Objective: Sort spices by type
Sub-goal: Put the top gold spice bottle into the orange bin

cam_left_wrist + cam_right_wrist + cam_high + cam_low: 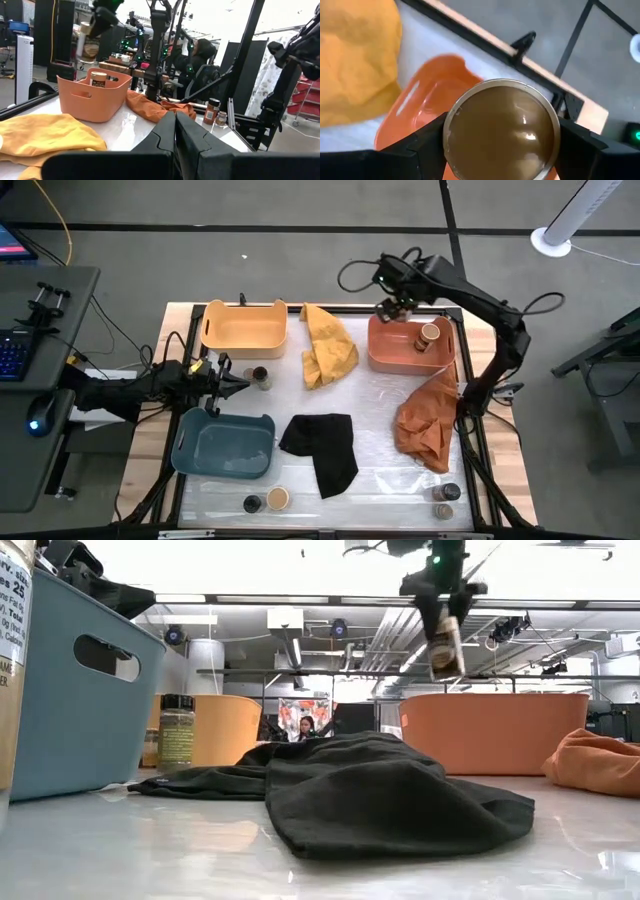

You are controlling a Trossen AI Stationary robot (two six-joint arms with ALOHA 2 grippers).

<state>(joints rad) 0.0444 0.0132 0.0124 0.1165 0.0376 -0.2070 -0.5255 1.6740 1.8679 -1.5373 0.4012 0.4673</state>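
My right gripper (393,308) is shut on a small spice jar (447,645), held in the air over the far left corner of the coral tray (388,352). A tan-lidded jar (430,333) stands inside that tray. My left gripper (235,385) is shut and empty, hovering by the blue tray's (225,445) far edge, just left of a dark-lidded jar (260,377) standing on the table. Two jars (265,500) stand at the near edge. Two others (446,501) stand at the near right. My right gripper pinches the spice jar between its two fingers (422,142), one on each side of the jar's round body (502,132). It comes from above, pointing down. The jar hangs below the fingers, nearly upright, its lower end (447,668) clear above the coral tray.
The yellow tray (243,327) sits at the far left. A yellow cloth (328,345) lies between it and the coral tray. A black cloth (322,448) covers the table's middle. A rust-orange cloth (428,420) lies near the coral tray. People sit beyond the table (197,55).
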